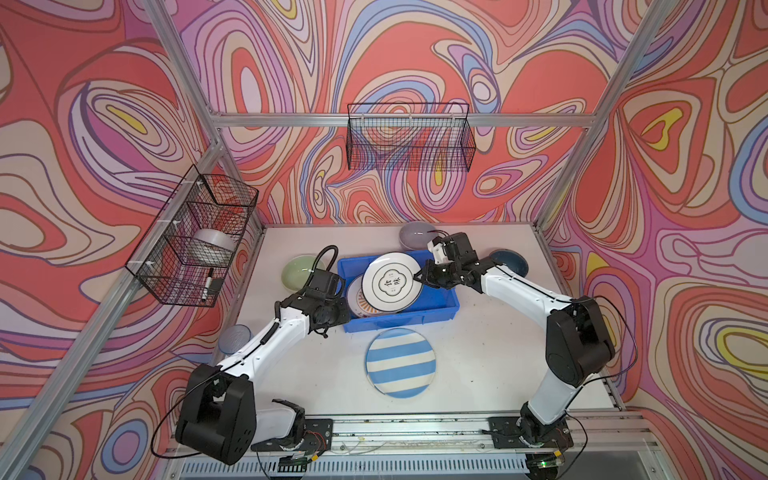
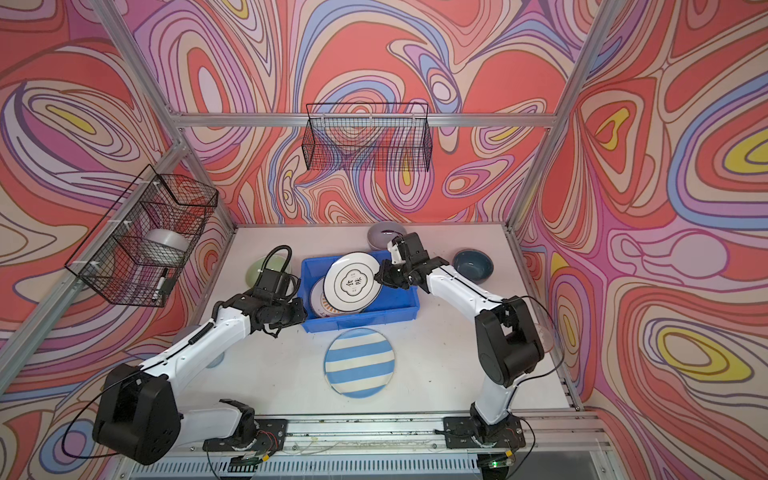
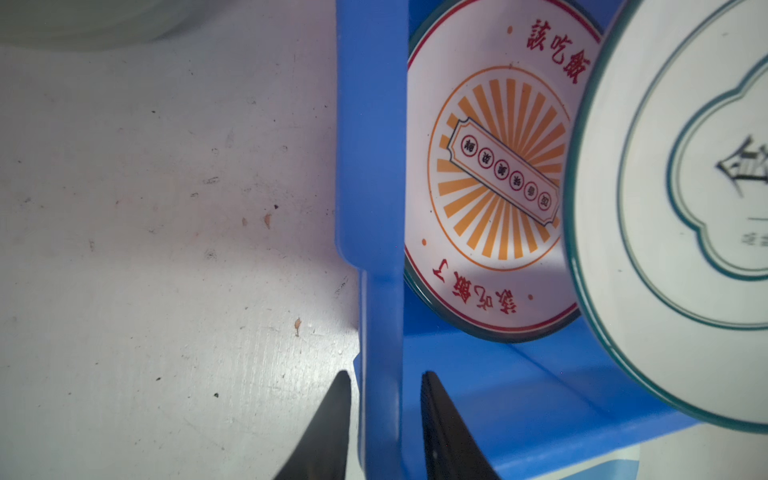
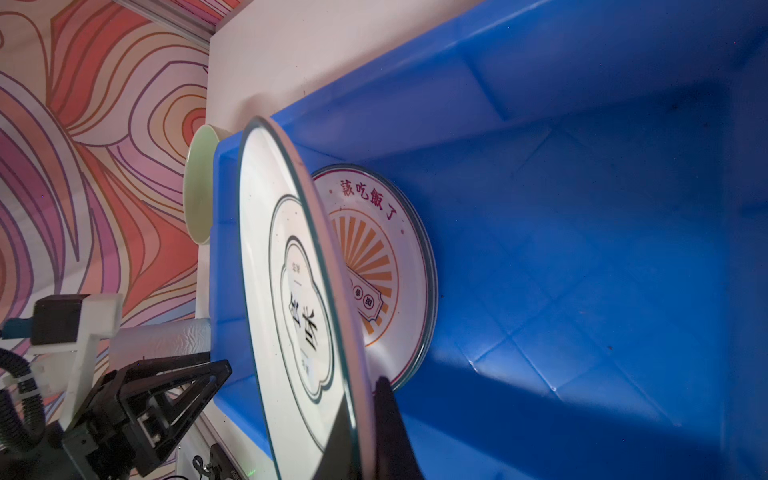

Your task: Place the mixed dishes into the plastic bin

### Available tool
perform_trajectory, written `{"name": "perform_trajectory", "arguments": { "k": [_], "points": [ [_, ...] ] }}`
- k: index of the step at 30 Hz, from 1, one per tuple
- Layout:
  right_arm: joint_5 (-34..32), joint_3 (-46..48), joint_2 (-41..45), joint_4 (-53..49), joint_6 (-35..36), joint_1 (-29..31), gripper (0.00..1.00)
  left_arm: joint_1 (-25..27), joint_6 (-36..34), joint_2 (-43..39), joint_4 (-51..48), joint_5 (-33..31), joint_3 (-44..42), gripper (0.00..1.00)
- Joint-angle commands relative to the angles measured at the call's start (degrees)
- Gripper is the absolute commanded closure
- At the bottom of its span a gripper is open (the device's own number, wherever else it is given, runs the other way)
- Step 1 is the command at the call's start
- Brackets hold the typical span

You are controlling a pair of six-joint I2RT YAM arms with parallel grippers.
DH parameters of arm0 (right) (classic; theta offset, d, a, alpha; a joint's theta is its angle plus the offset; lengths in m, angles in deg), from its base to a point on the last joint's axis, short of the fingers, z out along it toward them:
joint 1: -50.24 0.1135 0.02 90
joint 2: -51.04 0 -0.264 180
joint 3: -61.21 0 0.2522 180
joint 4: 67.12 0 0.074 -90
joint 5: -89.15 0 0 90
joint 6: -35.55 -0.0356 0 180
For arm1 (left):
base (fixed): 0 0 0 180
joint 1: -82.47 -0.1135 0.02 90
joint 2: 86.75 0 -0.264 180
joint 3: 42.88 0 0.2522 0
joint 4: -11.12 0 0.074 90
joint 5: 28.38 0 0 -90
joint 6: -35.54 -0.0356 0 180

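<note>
Striped plate (image 1: 401,362), blue and white, lies flat on the table (image 1: 478,374) at the near side, just outside the plastic bin (image 1: 399,323). At the bin's left wall the left gripper (image 3: 384,374) straddles the rim, jaws narrow, with a sliver of gap on either side. Inside, by that wall, sits the orange sunburst plate (image 3: 494,174). Over it the green-rimmed plate (image 1: 390,282) tilts, its right edge pinched by the right gripper (image 1: 419,276). Farther back, the pale green bowl (image 1: 299,272), teal bowl (image 2: 471,264) and lilac bowl (image 1: 411,235) rest on the table.
</note>
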Motion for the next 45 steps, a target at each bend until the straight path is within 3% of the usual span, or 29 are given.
{"name": "perform_trajectory", "arguments": {
  "k": [1,18,30,45],
  "points": [
    [3.4,-2.36,-2.77,3.87,-1.35,-0.02,1.0,-0.26,-0.33,0.49,1.01,1.06,1.68,0.7],
    [4.34,-2.46,-9.75,6.58,-1.96,1.84,0.97,-0.26,-2.0,1.9,0.27,3.67,2.82,0.8],
    [4.27,-4.04,-11.89,5.45,0.72,2.49,0.75,-0.26,-3.93,2.16,-0.83,4.25,3.46,0.82],
    [-2.89,-5.03,-10.94,-0.44,6.02,3.23,0.59,-0.29,-5.16,1.9,-2.41,4.61,4.47,0.83]
  ]
}}
